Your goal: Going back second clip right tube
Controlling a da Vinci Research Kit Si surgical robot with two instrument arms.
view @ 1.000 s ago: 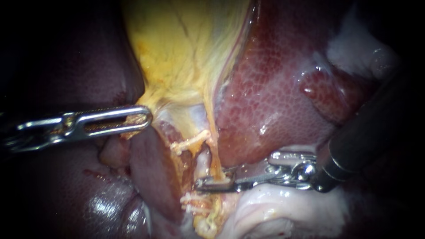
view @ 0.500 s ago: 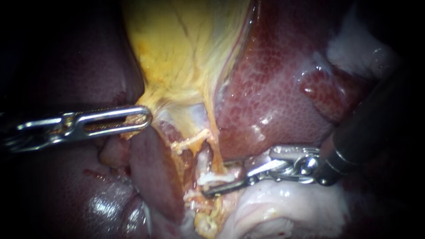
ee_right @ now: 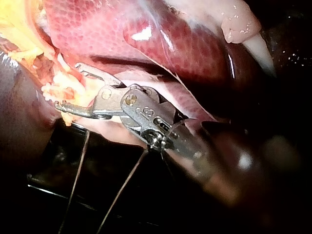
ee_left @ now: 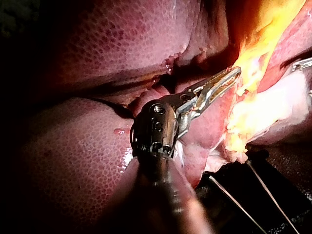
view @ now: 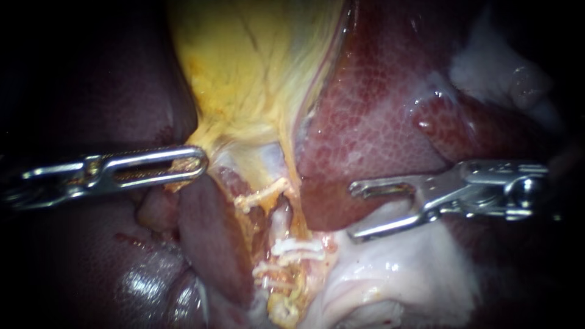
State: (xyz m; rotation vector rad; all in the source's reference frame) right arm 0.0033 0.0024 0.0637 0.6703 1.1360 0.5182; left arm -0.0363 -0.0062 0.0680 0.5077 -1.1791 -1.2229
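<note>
Gaping empty, right instrument (view: pixel 353 212) hangs clear of the clips (view: pixel 297 247); left instrument (view: pixel 196 164) clamps gallbladder (view: pixel 256 79).

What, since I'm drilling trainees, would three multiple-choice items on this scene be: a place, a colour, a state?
1. The right instrument is: A clear of the clip, by the liver; B around the clip; C out of view.
2. The clip is: A blue; B white; C black.
3. The right jaws are: A shut, empty; B shut on the clip; C open.
A: tissue shows between tip and clip. B: it shows white on the tube. C: a gap parts them, nothing held.
</note>
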